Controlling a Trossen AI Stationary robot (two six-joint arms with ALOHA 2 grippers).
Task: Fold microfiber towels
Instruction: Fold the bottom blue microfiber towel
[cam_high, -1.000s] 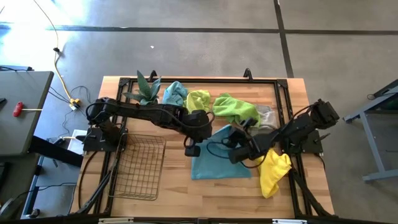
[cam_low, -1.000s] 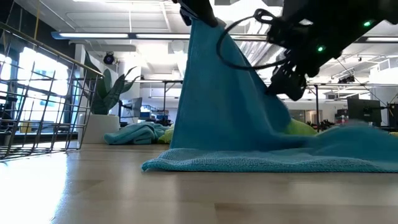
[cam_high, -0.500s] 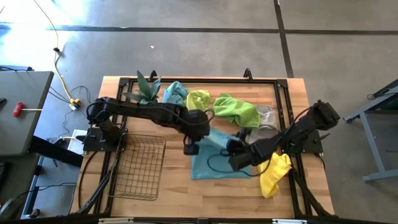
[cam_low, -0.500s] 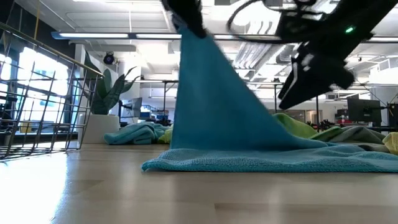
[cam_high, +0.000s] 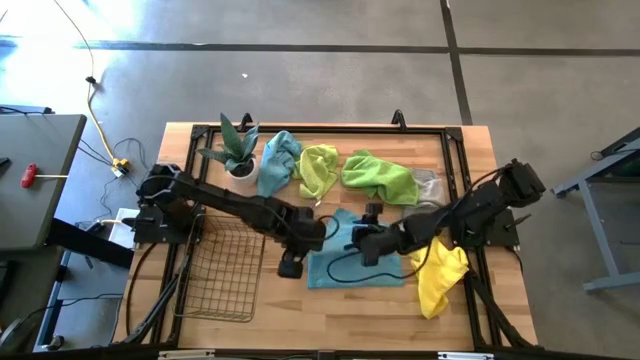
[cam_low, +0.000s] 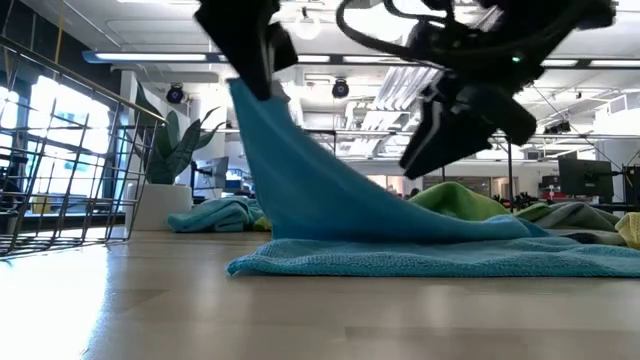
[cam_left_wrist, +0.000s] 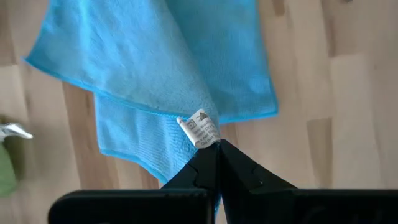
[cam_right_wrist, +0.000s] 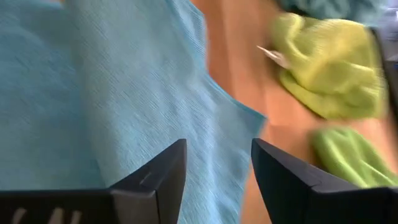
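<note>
A teal blue microfiber towel (cam_high: 352, 262) lies on the table's middle, with one corner raised. My left gripper (cam_low: 250, 72) is shut on that corner, which carries a white label (cam_left_wrist: 200, 128). From there the cloth (cam_low: 330, 200) slopes down to the part spread on the wood. My right gripper (cam_right_wrist: 217, 171) hovers open over the towel's flat part, fingers on either side of bare cloth, tilted down, reaching in from the right (cam_high: 364, 240). More towels lie behind: teal (cam_high: 280, 152), lime green (cam_high: 320, 167) (cam_high: 380, 176), grey (cam_high: 428, 186), and yellow (cam_high: 440, 277) at the right. My left gripper pinches the teal towel's corner (cam_left_wrist: 206, 142) by the white label between its two shut fingertips, coming from above and pointing steeply down. The corner is lifted; the cloth hangs slanting below the fingers, fairly taut, with the rest of the towel lying on the table.
A dark wire-mesh basket (cam_high: 226, 268) stands at the near left beside the left arm. A small potted plant (cam_high: 236, 150) stands at the far left. The bare wood near the table's front edge (cam_high: 330, 305) is free.
My left gripper has sunk and gone toward the table's near-left with the teal corner. The raised cloth now leans lower and further left, while its spread part stays put. My right gripper has turned and tipped over the towel and shifted slightly left.
</note>
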